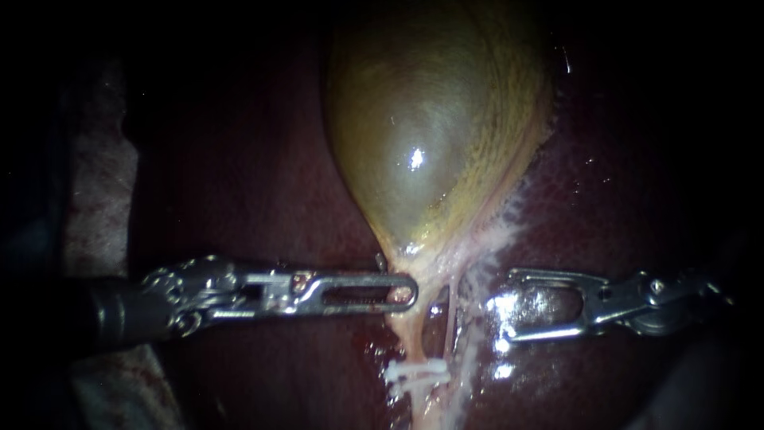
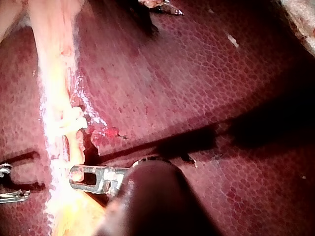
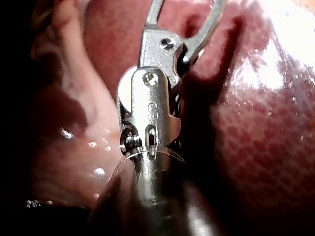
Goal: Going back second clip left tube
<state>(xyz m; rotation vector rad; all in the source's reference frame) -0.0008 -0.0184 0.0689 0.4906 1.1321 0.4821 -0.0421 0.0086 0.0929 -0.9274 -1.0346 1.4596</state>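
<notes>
The yellow-green gallbladder (image 1: 430, 135) narrows to a pale neck on the dark red liver (image 1: 239, 183). My left instrument (image 1: 407, 291) reaches in level from the left, its slotted jaws shut on the left edge of that neck; its own wrist view shows them (image 2: 78, 177) in the pale strand. Below the neck run a left tube (image 1: 407, 338) and a thinner right tube (image 1: 454, 318). A white clip (image 1: 414, 374) (image 2: 74, 120) crosses the left tube. My right instrument (image 1: 500, 306) (image 3: 184, 12) lies to the right of the tubes with its jaws open and holding nothing.
White stringy tissue (image 1: 493, 239) trails along the gallbladder's right edge. A pale cloth-like surface (image 1: 99, 183) lies at the far left beyond the liver. In the left wrist view, my right instrument's tips (image 2: 10, 183) show beyond the pale strand.
</notes>
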